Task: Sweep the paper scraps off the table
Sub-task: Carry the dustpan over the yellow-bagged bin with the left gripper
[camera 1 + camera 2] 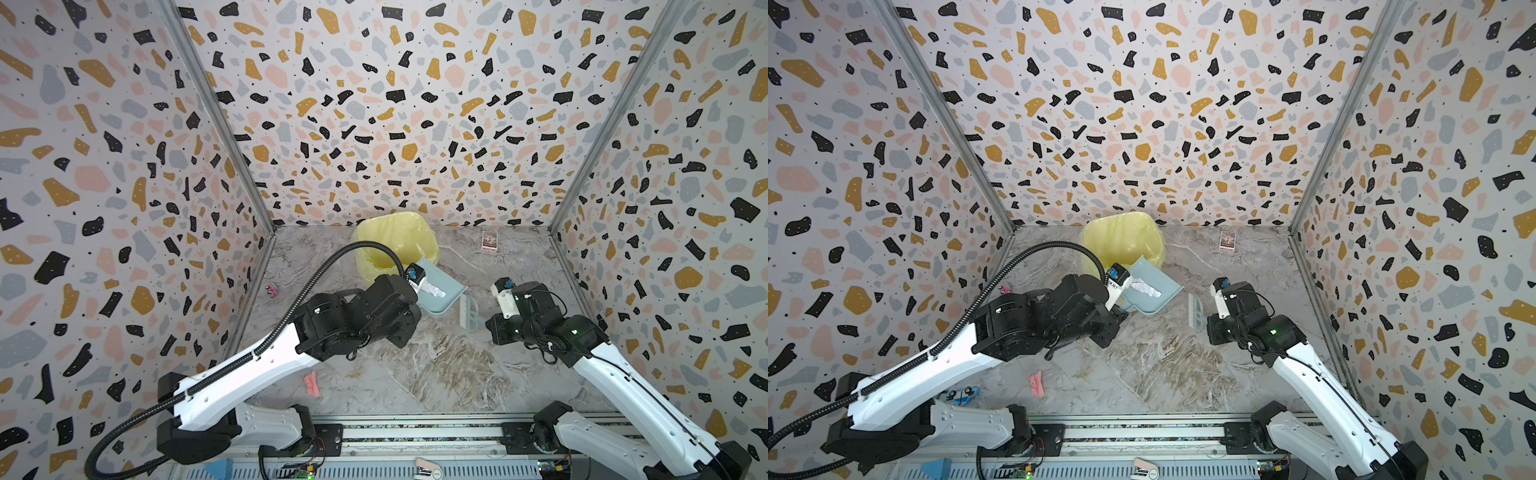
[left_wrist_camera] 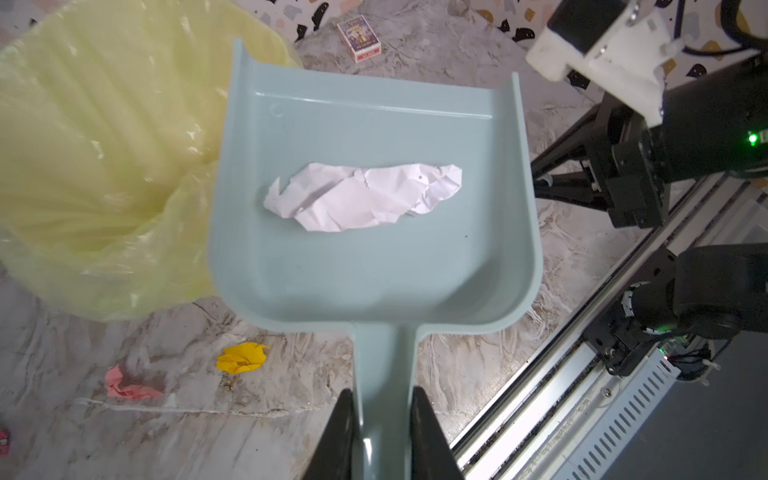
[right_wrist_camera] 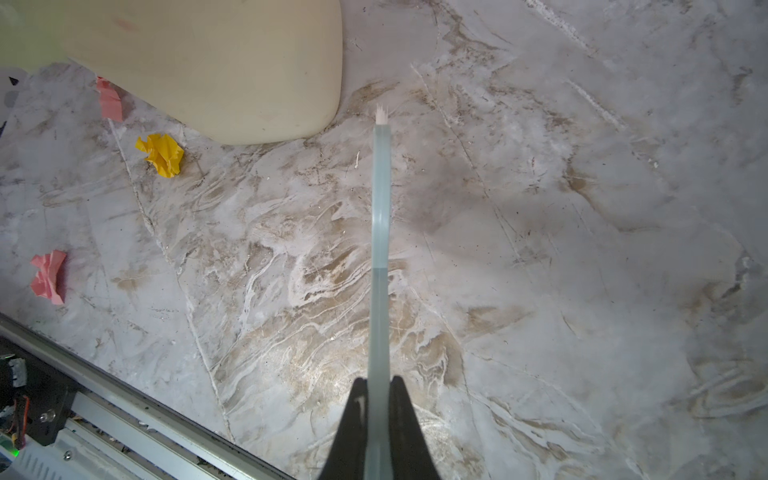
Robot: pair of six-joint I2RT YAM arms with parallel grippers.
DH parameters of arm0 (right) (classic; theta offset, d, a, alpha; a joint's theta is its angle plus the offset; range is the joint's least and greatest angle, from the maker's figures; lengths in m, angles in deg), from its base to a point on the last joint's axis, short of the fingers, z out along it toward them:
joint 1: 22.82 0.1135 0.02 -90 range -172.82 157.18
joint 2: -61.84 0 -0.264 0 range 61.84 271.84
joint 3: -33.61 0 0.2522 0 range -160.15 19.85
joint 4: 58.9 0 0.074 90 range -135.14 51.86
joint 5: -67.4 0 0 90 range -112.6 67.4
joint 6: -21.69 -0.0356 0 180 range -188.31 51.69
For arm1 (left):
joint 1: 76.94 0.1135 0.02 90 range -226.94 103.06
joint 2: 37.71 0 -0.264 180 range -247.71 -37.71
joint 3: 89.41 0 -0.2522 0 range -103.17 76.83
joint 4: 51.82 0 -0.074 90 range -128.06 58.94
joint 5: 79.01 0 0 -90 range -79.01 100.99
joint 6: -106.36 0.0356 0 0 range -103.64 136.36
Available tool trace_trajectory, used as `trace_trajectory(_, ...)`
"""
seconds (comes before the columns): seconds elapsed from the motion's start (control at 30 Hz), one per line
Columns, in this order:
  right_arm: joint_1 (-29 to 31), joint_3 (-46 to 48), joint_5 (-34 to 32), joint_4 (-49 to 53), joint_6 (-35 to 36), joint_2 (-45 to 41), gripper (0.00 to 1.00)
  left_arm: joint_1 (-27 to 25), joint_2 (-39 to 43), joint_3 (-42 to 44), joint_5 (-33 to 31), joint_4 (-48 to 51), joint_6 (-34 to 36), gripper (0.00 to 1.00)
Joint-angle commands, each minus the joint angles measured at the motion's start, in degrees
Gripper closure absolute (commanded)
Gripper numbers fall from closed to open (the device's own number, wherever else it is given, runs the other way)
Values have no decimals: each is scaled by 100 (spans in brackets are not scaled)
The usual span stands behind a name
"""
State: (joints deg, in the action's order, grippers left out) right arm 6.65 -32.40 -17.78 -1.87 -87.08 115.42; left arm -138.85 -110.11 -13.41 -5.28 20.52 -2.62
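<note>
Finds left gripper [image 2: 382, 405] clenched on the handle of a pale blue-green dustpan [image 2: 374, 270]. Places the pan just right of the bin [image 1: 395, 241], its far left corner against the yellow bag.

Records one crumpled white paper scrap [image 2: 365, 195] lying mid-pan, visible in both top views.

Finds right gripper [image 3: 379, 386] clamped on the thin handle of a matching brush [image 1: 471, 311], right of the pan and apart from it. Cannot tell bristle contact with the table [image 1: 436, 365].

Notes yellow scrap [image 2: 242, 357] and pink scrap [image 2: 129, 384] on the table beside the bin's base. Locates second pink scrap [image 1: 311, 384] near left, close to the front rail.

Notes printed card [image 1: 489, 240] far right, purple picture above a red strip, lettering illegible.

Locates pink-and-black toy [image 1: 272, 289] by the left wall.
</note>
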Motion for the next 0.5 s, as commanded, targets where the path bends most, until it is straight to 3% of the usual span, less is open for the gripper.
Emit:
trace_trajectory(0.0,-38,13,54,-51,63,-128,100,396,-94,-470,-100,539,370,100)
trace_trajectory(0.47,-143,43,184,-135,164,-93,100,2298,-711,-1362,-87,725,1567,100)
